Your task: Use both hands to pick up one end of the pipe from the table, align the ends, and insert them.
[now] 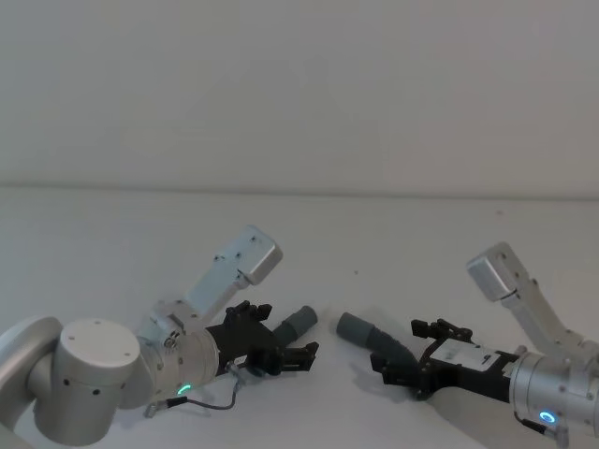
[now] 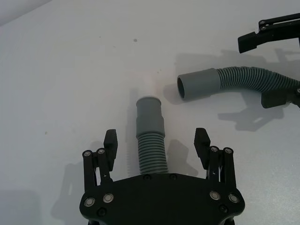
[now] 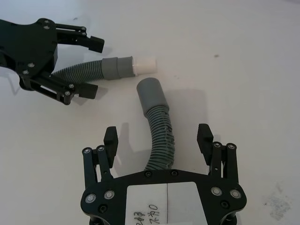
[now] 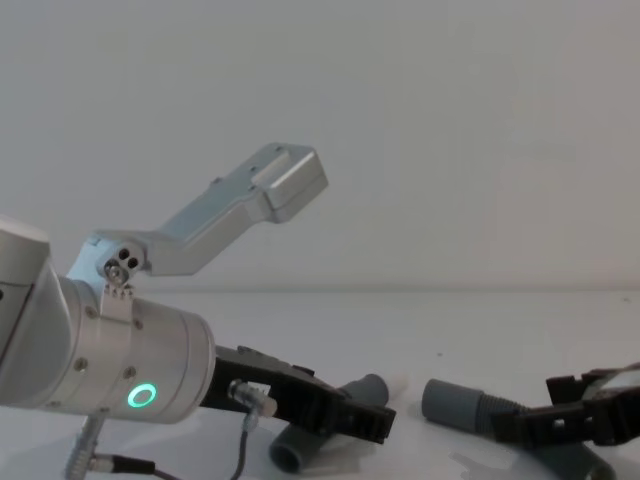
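Plain pale wall (image 1: pixel 299 84) behind.

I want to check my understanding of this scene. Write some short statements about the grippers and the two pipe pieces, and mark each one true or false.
1. The left gripper and the right gripper are both open. True.
2. The stepped tip is already inside the cuff. False: they lie apart, with bare table between them.
3. The right gripper's fingers stand on either side of the corrugated hose. True.
4. The corrugated hose is straight. False: it curves.
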